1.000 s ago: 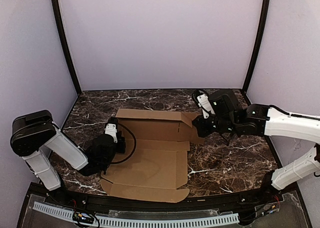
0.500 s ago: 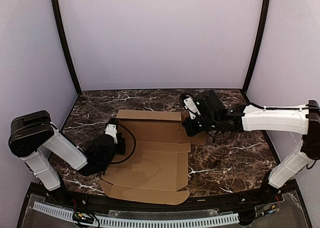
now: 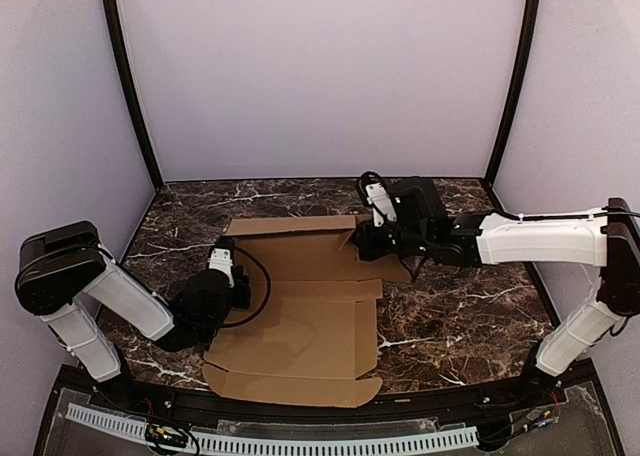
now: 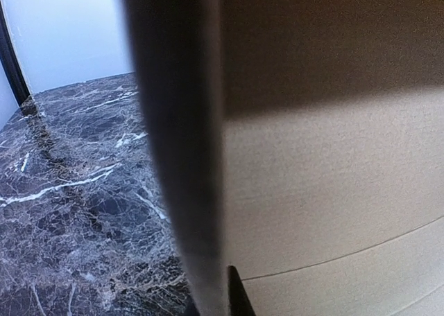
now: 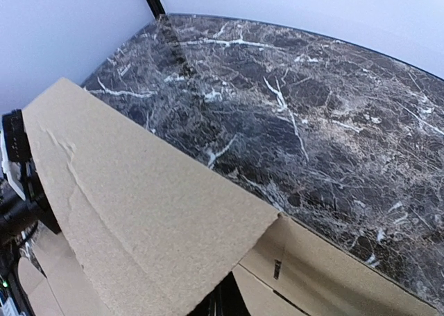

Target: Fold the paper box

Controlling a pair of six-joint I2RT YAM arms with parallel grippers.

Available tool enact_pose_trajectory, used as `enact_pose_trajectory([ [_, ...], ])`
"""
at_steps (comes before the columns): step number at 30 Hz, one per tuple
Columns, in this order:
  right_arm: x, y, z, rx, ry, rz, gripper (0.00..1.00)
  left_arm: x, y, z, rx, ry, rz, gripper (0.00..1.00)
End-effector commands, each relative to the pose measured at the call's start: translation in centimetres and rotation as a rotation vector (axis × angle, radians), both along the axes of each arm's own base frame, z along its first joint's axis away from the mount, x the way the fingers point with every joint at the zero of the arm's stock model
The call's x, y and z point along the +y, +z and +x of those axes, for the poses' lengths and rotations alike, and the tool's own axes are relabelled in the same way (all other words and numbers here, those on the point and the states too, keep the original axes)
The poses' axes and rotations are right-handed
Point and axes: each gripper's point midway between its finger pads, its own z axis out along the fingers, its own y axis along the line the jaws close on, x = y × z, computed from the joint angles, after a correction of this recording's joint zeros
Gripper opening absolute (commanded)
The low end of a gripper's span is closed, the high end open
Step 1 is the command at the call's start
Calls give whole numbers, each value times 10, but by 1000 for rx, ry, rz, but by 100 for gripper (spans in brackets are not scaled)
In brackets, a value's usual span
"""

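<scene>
The paper box (image 3: pixel 300 326) is a brown die-cut cardboard sheet lying mostly flat in the middle of the marble table (image 3: pixel 460 316). My left gripper (image 3: pixel 235 288) sits low at the sheet's left edge. In the left wrist view the left gripper (image 4: pixel 222 301) is shut, with a thin dark flap edge running up from its tips beside the cardboard (image 4: pixel 333 177). My right gripper (image 3: pixel 361 244) is shut at the sheet's far right corner. In the right wrist view the right gripper (image 5: pixel 225 305) pokes under the raised far panel (image 5: pixel 139 212), which tilts up off the table.
Purple walls and two black posts (image 3: pixel 130 86) close in the table on three sides. Bare marble (image 5: pixel 312 101) lies behind and right of the sheet. The left arm (image 5: pixel 17 184) shows at the left edge of the right wrist view.
My right arm has stretched left, bringing its gripper from beside the sheet's right flap in to its far right corner. The far panel has stayed raised. The left gripper stayed put.
</scene>
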Motion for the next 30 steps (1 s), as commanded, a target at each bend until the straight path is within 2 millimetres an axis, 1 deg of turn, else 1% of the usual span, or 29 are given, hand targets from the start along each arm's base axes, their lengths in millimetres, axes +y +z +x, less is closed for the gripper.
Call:
enact_pose_trajectory([
  [1, 15, 42, -3, -44, 6, 269, 0, -28, 12, -9, 11, -116, -41, 1],
  [5, 14, 57, -4, -56, -15, 395, 0, -32, 13, -14, 31, -132, -88, 1],
  [9, 17, 73, -11, -66, 22, 504, 0, -39, 18, -18, 54, -162, -139, 1],
  [10, 18, 77, -12, -74, 27, 521, 0, -42, 22, -20, 54, -178, -157, 1],
  [11, 17, 81, -12, -83, 29, 536, 0, -43, 22, -20, 64, -183, -155, 1],
  [12, 17, 88, -13, -95, 36, 557, 0, -44, 26, -21, 64, -189, -166, 1],
  [14, 16, 100, -16, -122, 51, 599, 0, -45, 28, -23, 76, -197, -170, 1],
  [17, 16, 116, -19, -152, 72, 654, 0, -46, 27, -26, 99, -210, -182, 1],
  [19, 17, 122, -21, -161, 90, 676, 0, -47, 27, -28, 112, -216, -203, 1],
  [22, 21, 123, -23, -151, 108, 645, 0, -45, 30, -27, 108, -203, -218, 1],
  [24, 21, 116, -26, -135, 119, 604, 0, -42, 33, -25, 95, -184, -200, 1],
  [27, 15, 103, -32, -110, 125, 533, 0, -35, 44, -18, 53, -140, -158, 1],
  [30, 3, 95, -43, -98, 135, 469, 0, -27, 53, -13, 22, -93, -133, 1],
])
